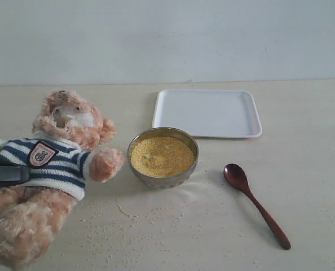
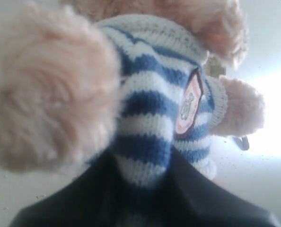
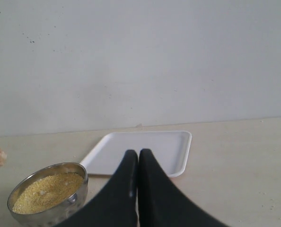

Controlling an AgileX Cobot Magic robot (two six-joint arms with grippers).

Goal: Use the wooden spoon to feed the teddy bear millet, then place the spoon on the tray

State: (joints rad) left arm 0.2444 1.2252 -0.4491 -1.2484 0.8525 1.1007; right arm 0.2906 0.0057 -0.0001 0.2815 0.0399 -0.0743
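Locate the teddy bear [image 1: 54,164] at the left side of the table [image 1: 314,186]. It leans back, head toward the far side and legs toward the near left corner. The left gripper [image 2: 143,198] comes in from the left edge, and its jaws are clamped on the bear's striped shirt at the torso, one dark finger on each side of the fabric. One outstretched paw reaches toward the steel bowl [image 1: 162,182] and ends just beside its left rim; you cannot tell whether they touch.

The bowl stands near the centre of the table and holds a heap of millet [image 1: 162,157]. Note the scattered grains [image 1: 133,217] on the table on the near side of the bowl and in front of the bear.

The tray [image 1: 207,113] lies flat on the far side of the bowl, slightly to the right, close to it.

The wooden spoon [image 1: 259,209] lies on the table to the right of the bowl and apart from it, with its oval end toward the bowl and its handle pointing to the near right.

The right gripper [image 3: 138,163] has its jaws pressed together with nothing between them.
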